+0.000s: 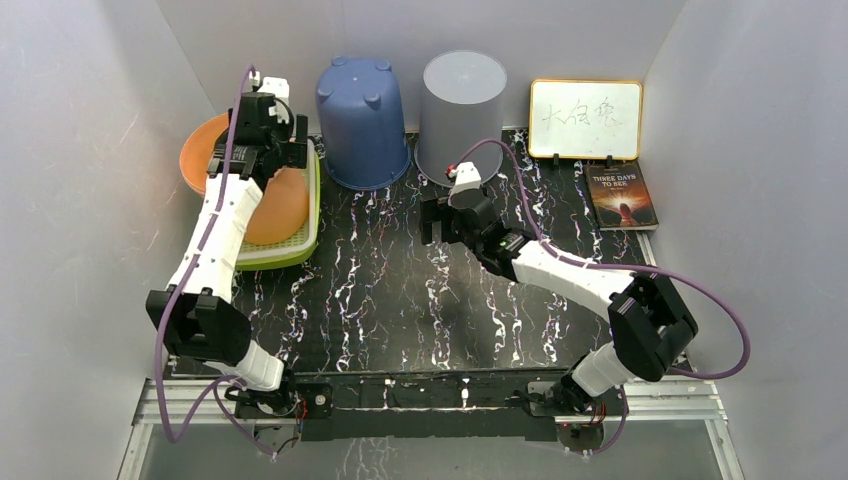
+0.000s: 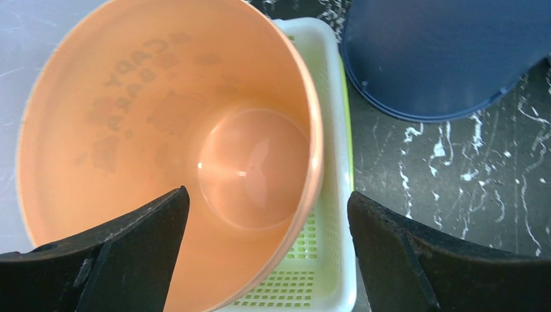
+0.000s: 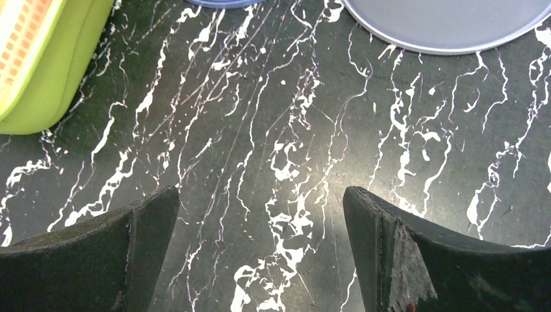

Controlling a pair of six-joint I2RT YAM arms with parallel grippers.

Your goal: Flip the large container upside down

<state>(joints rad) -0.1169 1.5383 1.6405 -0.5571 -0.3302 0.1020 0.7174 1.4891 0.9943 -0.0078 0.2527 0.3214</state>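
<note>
An orange bucket (image 1: 285,205) lies tilted in a green basket (image 1: 300,250) at the back left, its mouth open towards the camera. In the left wrist view its inside (image 2: 162,117) fills the frame, with the basket's perforated floor (image 2: 325,260) beside its rim. My left gripper (image 1: 258,152) is open just above it. Its jaws straddle the bucket's right rim (image 2: 266,201) with one finger over the inside, and they hold nothing. My right gripper (image 1: 432,222) is open and empty above the bare marble table (image 3: 260,195).
A blue bucket (image 1: 360,120) and a grey bucket (image 1: 462,110) stand upside down at the back. Both rims show in the wrist views, the blue one (image 2: 442,58) and the grey one (image 3: 448,19). A whiteboard (image 1: 585,118) and a book (image 1: 622,197) sit back right.
</note>
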